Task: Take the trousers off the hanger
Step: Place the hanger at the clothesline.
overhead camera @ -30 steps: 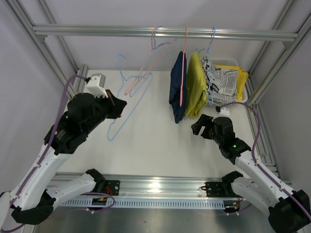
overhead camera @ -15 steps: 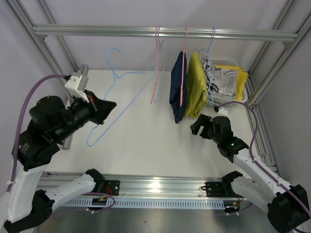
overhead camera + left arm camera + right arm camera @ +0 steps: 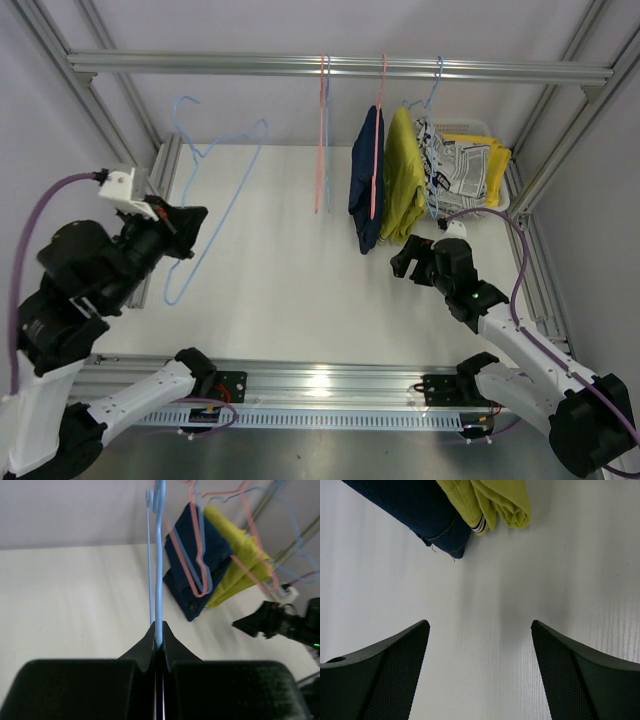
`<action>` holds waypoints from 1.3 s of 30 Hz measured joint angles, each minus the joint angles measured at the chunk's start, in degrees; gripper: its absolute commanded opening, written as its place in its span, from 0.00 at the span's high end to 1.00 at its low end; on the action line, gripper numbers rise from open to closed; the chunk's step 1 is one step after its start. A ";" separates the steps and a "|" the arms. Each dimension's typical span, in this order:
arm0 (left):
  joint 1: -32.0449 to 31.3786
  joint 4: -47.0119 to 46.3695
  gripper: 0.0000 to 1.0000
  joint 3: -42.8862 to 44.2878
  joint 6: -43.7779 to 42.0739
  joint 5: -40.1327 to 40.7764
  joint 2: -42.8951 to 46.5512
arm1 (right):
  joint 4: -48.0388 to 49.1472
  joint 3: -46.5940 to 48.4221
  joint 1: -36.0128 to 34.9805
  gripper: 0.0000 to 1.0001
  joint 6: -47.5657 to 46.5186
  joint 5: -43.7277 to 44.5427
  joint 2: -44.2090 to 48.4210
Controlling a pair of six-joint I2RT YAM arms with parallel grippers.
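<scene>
A: The left hand (image 3: 158, 630) is clamped on the empty blue hanger (image 3: 215, 175), held below the rail (image 3: 200, 64) towards its left end.

B: The right hand (image 3: 480, 625) gapes apart under the navy trousers (image 3: 366, 180) hanging from that rail. I'd pinch their lower fold and draw down evenly.

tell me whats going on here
The left hand is shut on an empty blue hanger, holding it off the rail at the left side. The right hand is open, low over the table just below the navy trousers and yellow-green trousers, which hang from the rail on hangers. A bare pink hanger hangs beside them.
</scene>
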State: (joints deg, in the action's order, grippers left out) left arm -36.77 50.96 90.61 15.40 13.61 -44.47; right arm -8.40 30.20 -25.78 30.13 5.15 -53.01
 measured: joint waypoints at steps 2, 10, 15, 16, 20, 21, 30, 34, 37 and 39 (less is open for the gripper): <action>0.00 -0.31 0.99 -3.61 0.04 3.08 -0.28 | 0.17 -0.15 0.00 0.13 -0.15 0.00 0.00; 0.00 -4.57 1.00 -8.26 0.68 13.44 -6.75 | 0.57 -1.36 0.00 0.11 -0.85 0.04 0.00; 0.00 -10.91 0.99 -8.57 0.61 15.43 -9.27 | 1.75 -1.95 0.00 0.09 -1.73 0.04 -0.70; 0.00 -12.17 0.99 -8.55 0.59 15.54 -9.55 | 2.10 -2.01 0.02 0.09 -1.79 0.04 -1.22; 0.00 -16.06 0.99 -8.55 0.39 15.80 -10.75 | 3.39 -2.21 0.24 0.09 -2.25 0.00 -3.65; 0.00 -16.81 0.99 -8.50 0.28 15.82 -11.34 | 3.69 -2.23 0.35 0.09 -2.38 0.00 -4.44; 0.00 -20.33 1.00 -6.60 -0.96 15.82 -20.11 | 7.87 -2.23 0.57 0.09 -3.45 -1.05 -9.68; 0.00 -21.44 0.99 -4.70 -1.57 16.68 -24.15 | 9.46 -2.23 0.61 0.08 -4.35 -1.57 -11.17; 0.00 -22.27 0.99 -2.86 -2.12 17.18 -26.34 | 10.73 -2.23 0.63 0.08 -4.90 -2.19 -12.41; 0.09 -22.69 0.99 -0.79 -2.45 17.35 -27.89 | 11.47 -2.23 0.63 0.08 -5.22 -2.64 -13.55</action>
State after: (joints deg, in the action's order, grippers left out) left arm -36.69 28.27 89.82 12.95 30.96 -72.36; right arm 3.07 27.97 -25.15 24.91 2.50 -66.57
